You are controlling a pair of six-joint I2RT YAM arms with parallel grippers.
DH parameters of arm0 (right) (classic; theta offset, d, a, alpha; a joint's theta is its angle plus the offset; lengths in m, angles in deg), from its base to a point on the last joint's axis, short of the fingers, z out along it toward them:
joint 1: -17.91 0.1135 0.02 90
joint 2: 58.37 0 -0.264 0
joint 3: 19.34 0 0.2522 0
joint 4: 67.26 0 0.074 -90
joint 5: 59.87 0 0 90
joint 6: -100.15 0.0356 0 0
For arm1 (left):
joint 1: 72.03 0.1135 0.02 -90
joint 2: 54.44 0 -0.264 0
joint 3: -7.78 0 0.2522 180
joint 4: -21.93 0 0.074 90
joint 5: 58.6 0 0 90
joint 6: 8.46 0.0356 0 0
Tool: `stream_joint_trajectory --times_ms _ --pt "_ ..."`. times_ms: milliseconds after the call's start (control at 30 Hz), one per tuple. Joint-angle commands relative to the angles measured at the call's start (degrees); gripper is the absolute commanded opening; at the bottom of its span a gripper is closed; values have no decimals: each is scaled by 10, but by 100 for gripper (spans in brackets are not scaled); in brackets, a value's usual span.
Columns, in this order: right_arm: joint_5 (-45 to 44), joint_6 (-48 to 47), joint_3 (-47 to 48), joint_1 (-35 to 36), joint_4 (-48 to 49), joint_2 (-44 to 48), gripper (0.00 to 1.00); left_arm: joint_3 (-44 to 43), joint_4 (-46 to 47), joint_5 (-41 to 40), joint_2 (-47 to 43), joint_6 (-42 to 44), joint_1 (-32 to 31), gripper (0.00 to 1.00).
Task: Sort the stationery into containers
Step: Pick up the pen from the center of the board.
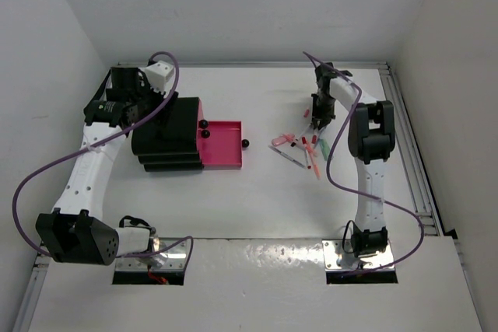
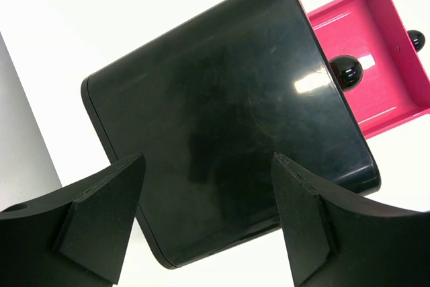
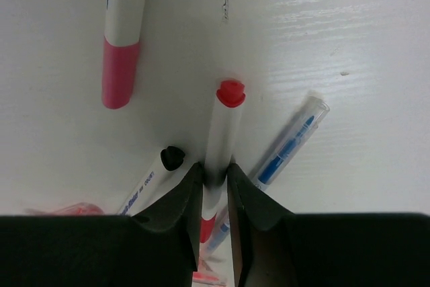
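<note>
The stationery lies in a loose pile [image 1: 299, 149] on the white table, right of centre. My right gripper [image 1: 318, 120] is at the pile's far end. In the right wrist view it [image 3: 215, 174] is shut on a white pen with a red cap [image 3: 226, 126]. Beside it lie a white marker with a pink cap [image 3: 121, 38], a black-tipped white marker [image 3: 158, 169] and a clear pen with blue inside [image 3: 289, 144]. The black drawer unit [image 1: 167, 134] has one pink drawer [image 1: 223, 145] pulled out to the right. My left gripper [image 2: 208, 160] is open above the unit's black top [image 2: 215, 105], holding nothing.
Round black knobs [image 1: 245, 144] show on the drawers, one on the open drawer's front and two [image 1: 205, 128] by the unit. The open pink drawer [image 2: 376, 58] holds nothing. White walls close the table at the back and sides. A metal rail [image 1: 408, 145] runs along the right edge.
</note>
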Motion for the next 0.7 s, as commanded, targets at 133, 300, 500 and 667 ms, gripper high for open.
stream_joint_trajectory --times_ms 133,300,500,667 --pt "-29 11 16 18 -3 -23 11 -5 8 9 2 -8 6 82" --pt "-30 17 8 22 -3 4 1 -4 7 10 4 -6 7 82" --pt "-17 29 8 16 -9 52 0 -6 12 20 7 -3 7 82" --pt "22 16 16 22 -3 131 0 -4 19 26 3 -5 6 82"
